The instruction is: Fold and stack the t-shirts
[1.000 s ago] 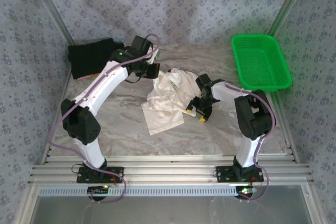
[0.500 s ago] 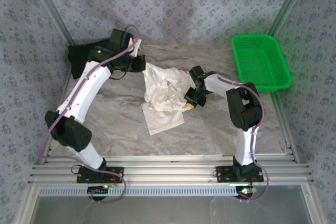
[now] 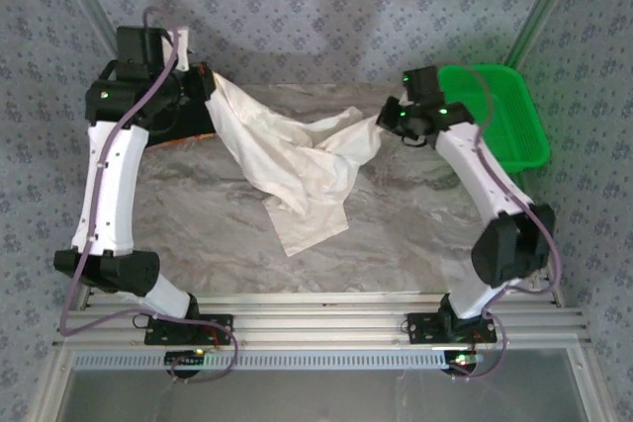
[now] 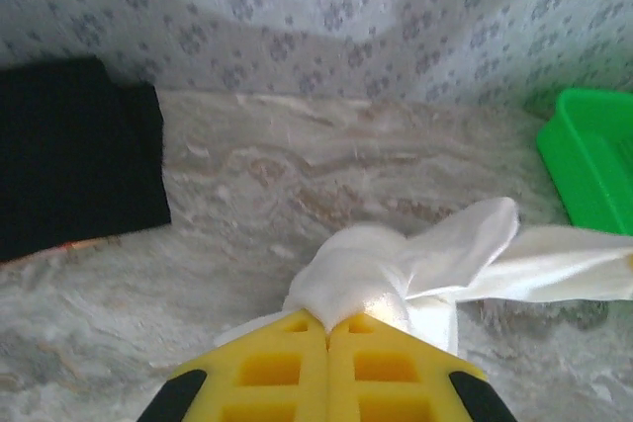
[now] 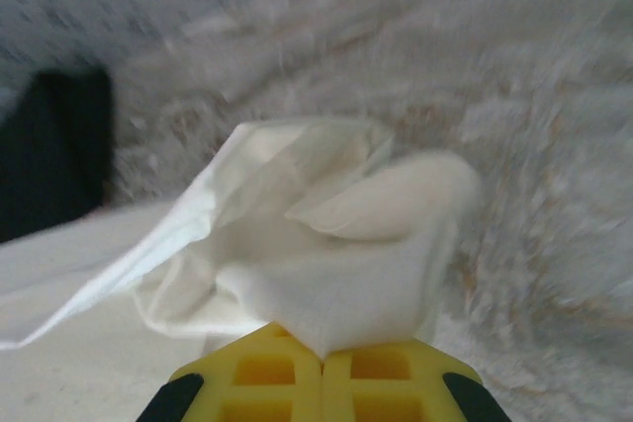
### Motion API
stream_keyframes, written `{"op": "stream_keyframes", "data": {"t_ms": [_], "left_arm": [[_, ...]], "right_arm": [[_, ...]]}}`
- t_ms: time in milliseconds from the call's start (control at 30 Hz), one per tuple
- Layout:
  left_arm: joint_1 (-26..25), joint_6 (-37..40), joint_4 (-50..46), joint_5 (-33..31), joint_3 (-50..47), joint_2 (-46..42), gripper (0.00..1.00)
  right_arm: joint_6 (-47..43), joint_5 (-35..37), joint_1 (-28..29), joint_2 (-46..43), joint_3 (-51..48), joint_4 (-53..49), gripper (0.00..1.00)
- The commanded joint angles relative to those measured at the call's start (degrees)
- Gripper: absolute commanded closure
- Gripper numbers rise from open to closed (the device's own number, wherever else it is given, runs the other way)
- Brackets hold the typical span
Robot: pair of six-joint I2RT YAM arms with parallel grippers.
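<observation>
The cream-white t-shirt [image 3: 287, 160] hangs stretched between my two grippers, its lower part trailing on the table. My left gripper [image 3: 205, 79] is raised at the back left, shut on one bunched corner of that cream-white t-shirt [image 4: 371, 274]. At the back right my right gripper [image 3: 381, 124] is shut on the other end of the cream-white t-shirt [image 5: 336, 254]. The black t-shirt [image 4: 69, 160] lies folded at the back left corner of the table, partly hidden under my left arm, black t-shirt [image 3: 183, 121].
A green mesh basket [image 3: 499, 140] stands at the back right, just beyond my right gripper. The marbled tabletop [image 3: 415, 234] is bounded by patterned walls at the back and sides.
Both grippers have lifted and moved apart, left to the back left and right to the back right. The right gripper shut on the shirt, which went from a crumpled heap to a stretched span.
</observation>
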Motion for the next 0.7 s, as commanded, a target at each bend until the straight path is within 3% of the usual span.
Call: {"op": "stream_keyframes", "data": {"t_ms": [0, 300, 667], "left_arm": [[1.16, 1.30, -1.15, -0.99, 3.21, -1.55, 1.00], [2.62, 1.07, -0.49, -3.66, 10.80, -1.49, 1.00], [2.63, -1.09, 1.28, -1.72, 17.89, -3.71, 1.00]], "right_arm": [[-6.31, -0.33, -3.48, -3.48, 0.81, -7.16, 1.00], [-11.79, -0.60, -10.32, -8.58, 7.54, -9.90, 1.00], [-3.58, -17.94, -17.59, -12.01, 14.36, 4.85, 1.00]]}}
